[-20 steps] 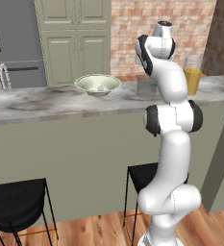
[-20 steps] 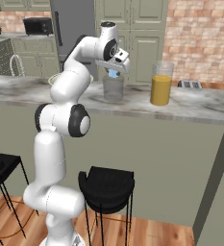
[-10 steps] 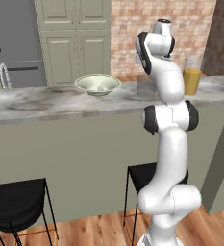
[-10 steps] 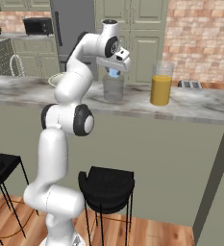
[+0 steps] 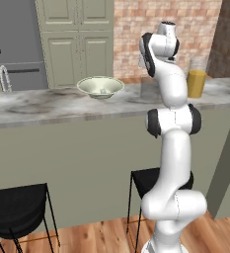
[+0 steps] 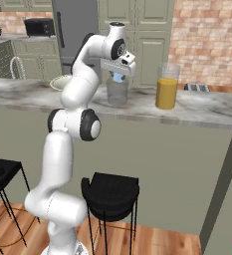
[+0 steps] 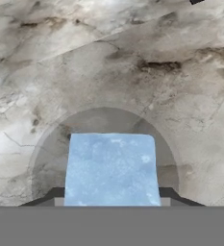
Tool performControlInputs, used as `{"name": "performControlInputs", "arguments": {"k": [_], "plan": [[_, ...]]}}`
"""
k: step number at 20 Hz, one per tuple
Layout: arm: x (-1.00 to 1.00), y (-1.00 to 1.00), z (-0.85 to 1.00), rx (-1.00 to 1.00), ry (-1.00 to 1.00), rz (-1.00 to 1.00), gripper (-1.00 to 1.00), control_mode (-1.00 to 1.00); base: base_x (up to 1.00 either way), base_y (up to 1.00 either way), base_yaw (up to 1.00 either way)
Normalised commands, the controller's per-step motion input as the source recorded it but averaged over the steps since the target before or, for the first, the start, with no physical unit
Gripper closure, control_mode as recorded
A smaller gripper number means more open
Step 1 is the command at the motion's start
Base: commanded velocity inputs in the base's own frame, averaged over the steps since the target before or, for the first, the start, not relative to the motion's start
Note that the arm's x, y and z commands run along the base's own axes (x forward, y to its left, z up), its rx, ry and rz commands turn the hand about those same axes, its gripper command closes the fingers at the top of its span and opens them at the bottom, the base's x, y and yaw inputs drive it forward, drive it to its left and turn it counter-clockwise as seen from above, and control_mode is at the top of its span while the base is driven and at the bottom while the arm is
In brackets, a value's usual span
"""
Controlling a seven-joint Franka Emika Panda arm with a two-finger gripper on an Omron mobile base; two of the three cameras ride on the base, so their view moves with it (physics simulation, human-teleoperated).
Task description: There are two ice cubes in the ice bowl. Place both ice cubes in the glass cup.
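My gripper (image 6: 118, 76) is shut on a pale-blue ice cube (image 6: 118, 78) and hangs just above the clear glass cup (image 6: 117, 92) on the marble counter. In the hand view the ice cube (image 7: 111, 168) sits between my fingertips (image 7: 45, 200), and the cup's round rim (image 7: 42, 146) lies directly below it. The cream ice bowl (image 5: 100, 86) stands further left on the counter with a second ice cube (image 5: 103, 91) inside. My arm partly covers the bowl (image 6: 58, 82) in the right base view.
A tall glass of orange liquid (image 6: 166, 92) stands right of the cup, also seen as the orange glass (image 5: 196, 82). A faucet (image 5: 5, 79) rises at the counter's left end. Black stools (image 6: 110, 191) stand below the counter's front edge.
The hand with the ice cube has eased down a little over the glass cup. The grip has stayed the same.
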Motion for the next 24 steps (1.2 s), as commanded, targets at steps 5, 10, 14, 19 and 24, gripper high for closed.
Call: {"name": "performControlInputs", "arguments": {"k": [5, 10, 14, 19, 24], "plan": [[0.17, 0.00, -0.01, 0.03, 0.00, 0.00, 1.00, -1.00, 0.00, 0.00, 0.00], [0.26, 0.02, 0.00, 0.01, 0.00, 0.00, 1.00, -1.00, 0.00, 0.00, 0.00], [0.25, 0.08, -0.03, 0.00, 0.00, 0.00, 1.00, -1.00, 0.00, 0.00, 0.00], [0.09, 0.07, -0.04, 0.00, 0.00, 0.00, -1.00, -1.00, 0.00, 0.00, 0.00], [-0.13, 0.00, 0.05, 0.00, -0.01, 0.00, -1.00, -1.00, 0.00, 0.00, 0.00]]}}
